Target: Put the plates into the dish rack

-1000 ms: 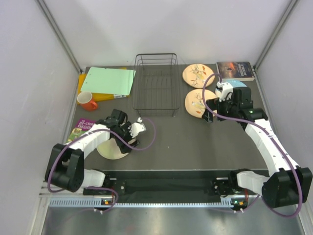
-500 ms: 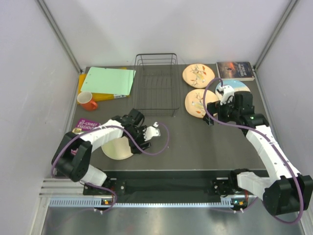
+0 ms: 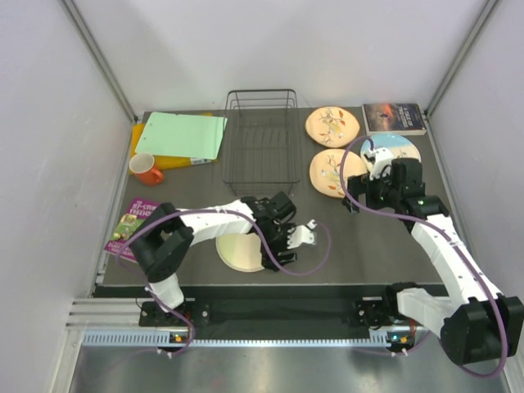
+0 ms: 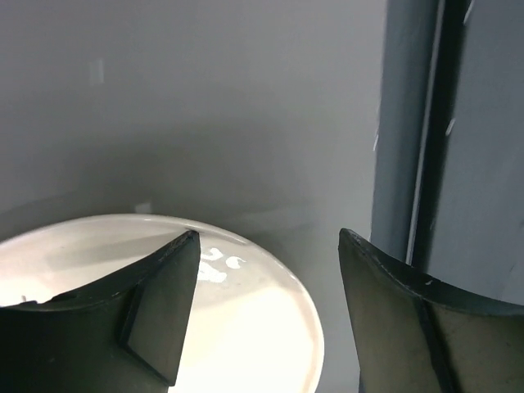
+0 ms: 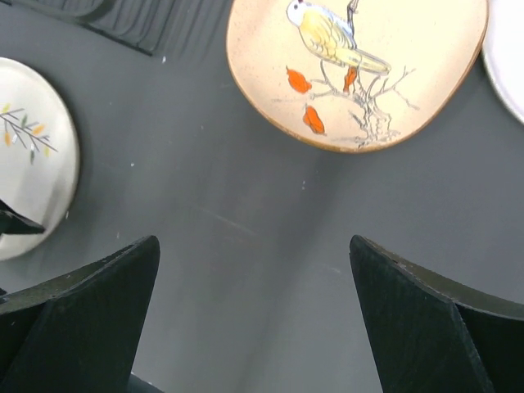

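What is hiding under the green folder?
A yellow folder sticks out from under the green folder at its left and near edges. The rest of it is covered.

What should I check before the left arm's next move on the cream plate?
1. Left gripper open: ok, jaws apart.
2. Gripper placed at the rim of the plain cream round plate: ok, one finger over it, the other past its edge.
3. Fingers low enough to catch the rim: cannot tell.
4. Plate gripped: not ok, it lies flat, unlifted.
5. Black thin-wire dish rack free of plates: ok.
6. Right gripper open, holding nothing: ok.
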`<action>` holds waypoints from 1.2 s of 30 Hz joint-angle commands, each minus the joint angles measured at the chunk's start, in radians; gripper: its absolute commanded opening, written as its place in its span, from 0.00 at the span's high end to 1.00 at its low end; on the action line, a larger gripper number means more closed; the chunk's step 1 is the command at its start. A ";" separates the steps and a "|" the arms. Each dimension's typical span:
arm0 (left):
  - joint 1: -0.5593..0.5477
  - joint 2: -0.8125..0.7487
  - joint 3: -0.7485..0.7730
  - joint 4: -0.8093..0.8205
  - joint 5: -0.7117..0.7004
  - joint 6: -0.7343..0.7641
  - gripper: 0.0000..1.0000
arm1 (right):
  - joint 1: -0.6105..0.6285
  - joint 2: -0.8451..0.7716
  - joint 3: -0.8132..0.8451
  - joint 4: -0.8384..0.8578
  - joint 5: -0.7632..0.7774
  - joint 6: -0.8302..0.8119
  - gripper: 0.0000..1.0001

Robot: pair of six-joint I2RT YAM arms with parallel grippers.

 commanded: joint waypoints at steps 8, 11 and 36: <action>-0.075 0.043 0.302 0.010 -0.015 -0.182 0.22 | -0.040 -0.083 -0.018 -0.057 -0.047 0.038 0.01; -0.004 -0.207 0.208 0.066 -0.020 -0.321 0.23 | -0.040 -0.099 -0.020 -0.024 -0.189 0.107 0.00; 0.720 -0.575 -0.454 0.179 0.084 -1.090 0.21 | 0.083 0.211 -0.392 0.507 -0.396 0.677 0.02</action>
